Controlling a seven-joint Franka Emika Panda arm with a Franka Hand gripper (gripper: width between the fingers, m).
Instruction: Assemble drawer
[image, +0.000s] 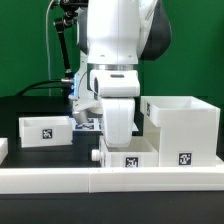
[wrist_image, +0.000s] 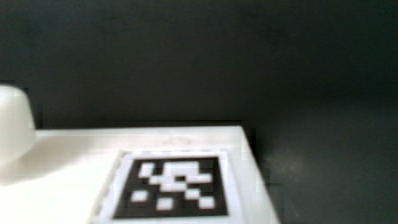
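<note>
The large open white drawer box (image: 182, 122) stands at the exterior view's right, with a marker tag low on its front. A smaller white drawer part (image: 128, 155) with a tag sits just beside it. My gripper (image: 118, 138) hangs straight down onto that part, and its fingertips are hidden behind the part's wall. A second small white tagged part (image: 44, 130) lies at the exterior view's left. The wrist view shows a white tagged panel (wrist_image: 175, 185) very close against the black table, with no fingers in sight.
A low white bar (image: 60, 180) runs along the front of the table. A small white piece (image: 3, 150) lies at the far left edge. A rounded white shape (wrist_image: 13, 122) shows at the edge of the wrist view. Cables hang behind the arm.
</note>
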